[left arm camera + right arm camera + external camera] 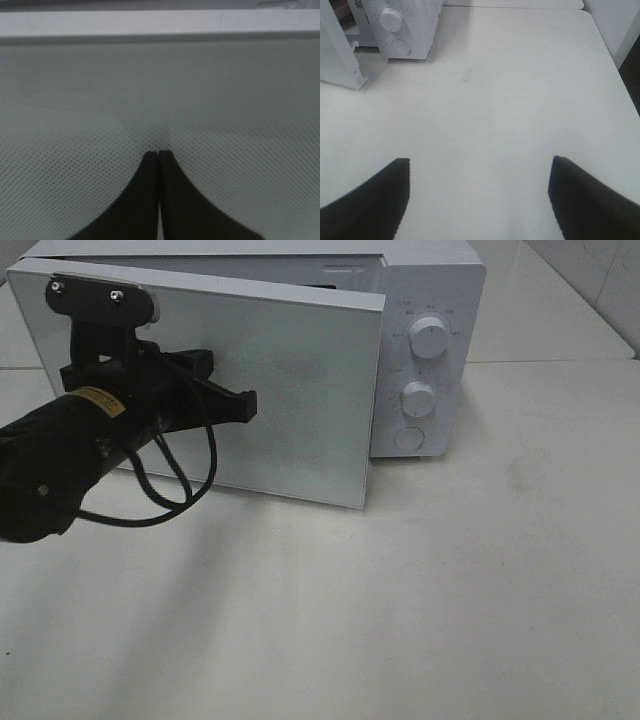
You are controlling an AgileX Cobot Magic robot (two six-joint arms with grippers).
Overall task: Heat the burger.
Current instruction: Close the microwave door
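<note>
The burger is partly visible inside the microwave in the right wrist view. A white microwave [440,290] stands at the back of the table with its glass door [300,400] swung partly open toward the front. My left gripper [250,405] is shut, and its black tips rest against the outer face of the door near its middle. In the left wrist view the closed fingertips [159,152] touch the dotted door glass [225,100]. My right gripper [480,162] is open with nothing between its fingers. It hovers over the bare table, well away from the microwave [417,30], and it is out of the exterior high view.
Two knobs [430,337] and a round button [409,439] sit on the microwave's control panel. The door's free edge [340,60] juts out over the white table [450,590]. A black cable [175,485] loops under the left arm.
</note>
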